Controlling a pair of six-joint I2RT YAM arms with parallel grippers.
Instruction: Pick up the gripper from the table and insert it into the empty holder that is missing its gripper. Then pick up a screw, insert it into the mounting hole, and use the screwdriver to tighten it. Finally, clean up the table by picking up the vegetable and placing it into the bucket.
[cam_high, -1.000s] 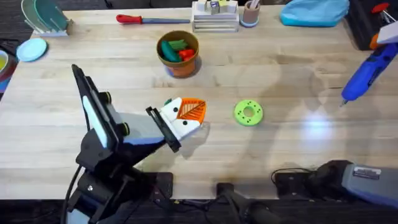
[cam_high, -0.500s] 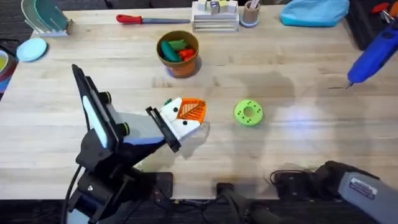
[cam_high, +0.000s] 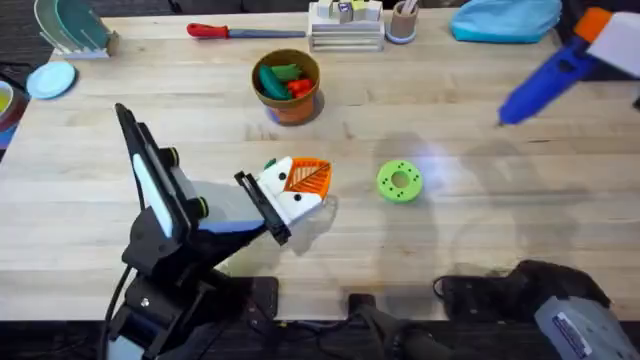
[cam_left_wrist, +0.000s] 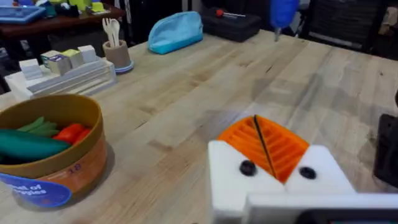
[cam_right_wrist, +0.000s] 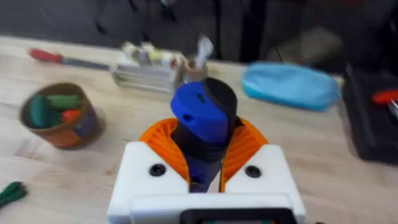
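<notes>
The overhead view looks down and forward across the pale wooden table (cam_high: 470, 250). The left wrist view sits low near the tabletop, facing the far edge. The right wrist view looks from higher, tilted towards the same edge. All three share the round terracotta-orange pot (cam_high: 287, 88) (cam_left_wrist: 50, 155) (cam_right_wrist: 57, 116).

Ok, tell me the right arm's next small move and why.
Probably lower the screwdriver onto the bare table at the right and let go. The right gripper is shut on it, holding it in the air, while the vegetable lies on the table, not yet in the bucket.
</notes>
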